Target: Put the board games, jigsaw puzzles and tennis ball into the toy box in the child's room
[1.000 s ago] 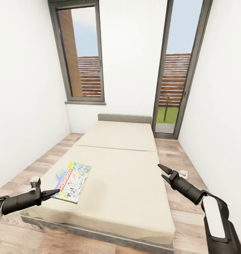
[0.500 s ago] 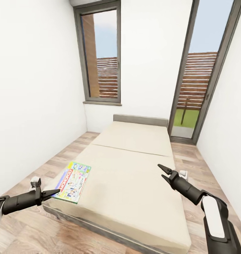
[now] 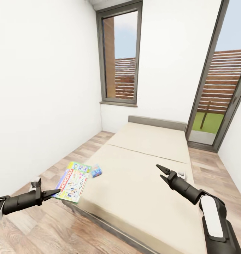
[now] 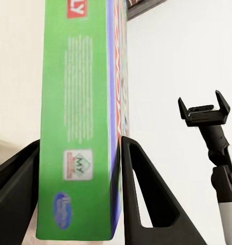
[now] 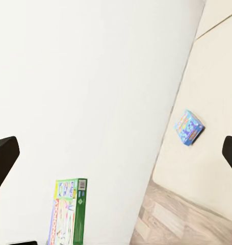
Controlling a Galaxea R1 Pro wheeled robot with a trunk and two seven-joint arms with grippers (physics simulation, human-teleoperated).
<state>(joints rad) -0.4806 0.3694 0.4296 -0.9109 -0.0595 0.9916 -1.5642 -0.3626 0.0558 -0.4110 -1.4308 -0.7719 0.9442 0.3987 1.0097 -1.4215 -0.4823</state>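
L gripper [image 3: 56, 192] has its jaws clamped on the near end of the Monopoly box [image 3: 73, 180], held flat, past the bed [image 3: 141, 183] corner. R gripper [image 3: 161, 172] has its jaws apart, nothing in them. Second game, light-blue box [image 3: 96, 170], lies on the bed just beyond the Monopoly box, long axis angled toward the window [image 3: 122, 60]. R arm free, so prob. R's pick, though L is nearer.

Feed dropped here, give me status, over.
Left end effector shut on Monopoly box. Right end effector open, empty. Light-blue game on bed.
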